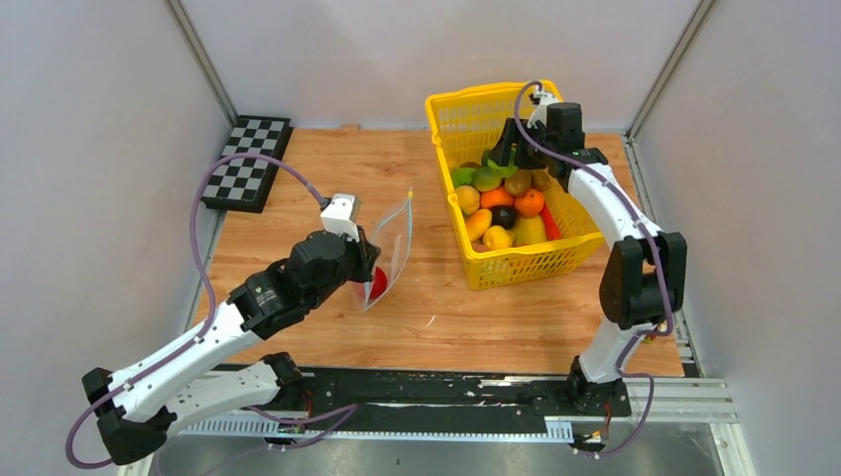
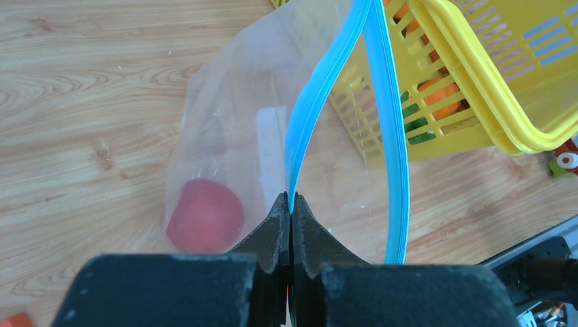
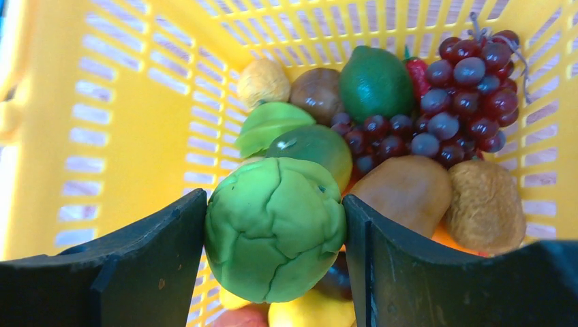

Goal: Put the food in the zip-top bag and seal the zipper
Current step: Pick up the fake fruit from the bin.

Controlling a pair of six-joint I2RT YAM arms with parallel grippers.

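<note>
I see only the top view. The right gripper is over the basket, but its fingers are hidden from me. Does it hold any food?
Observer: Yes. In the right wrist view the right gripper is shut on a green cabbage.
Operator: And on the left side?
Observer: The left gripper is shut on one strip of the zipper of the bag.
Operator: Is the mouth open, then?
Observer: Yes. The other strip bows away from the pinched one.
</note>
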